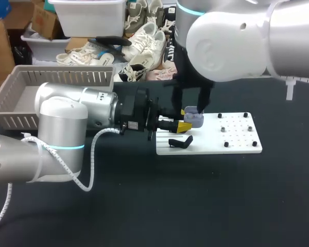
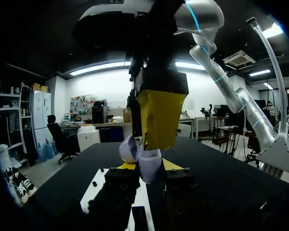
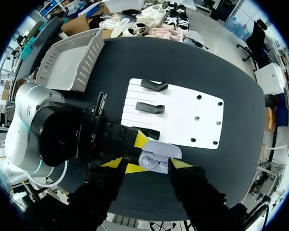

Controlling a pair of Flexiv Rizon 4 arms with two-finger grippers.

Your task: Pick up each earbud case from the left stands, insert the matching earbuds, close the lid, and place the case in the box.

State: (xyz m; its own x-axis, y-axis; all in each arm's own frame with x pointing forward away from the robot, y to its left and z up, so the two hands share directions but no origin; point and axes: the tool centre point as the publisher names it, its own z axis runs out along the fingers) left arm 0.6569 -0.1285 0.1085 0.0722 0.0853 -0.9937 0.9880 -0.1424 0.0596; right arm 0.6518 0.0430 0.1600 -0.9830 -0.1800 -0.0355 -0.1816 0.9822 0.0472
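A lavender earbud case with its lid raised hangs just above the left end of the white stand plate. My left gripper comes in from the left and is shut on the case, whose lid tilts to one side. My right gripper points straight down over the case. In the right wrist view its fingers stand spread to either side of the case, so my right gripper is open. One of its yellow fingers hangs right above the case.
Black stands sit on the plate's left part, and small black pegs dot its right part. A grey slatted basket stands at the table's back left. Behind the table lie shoes and bins.
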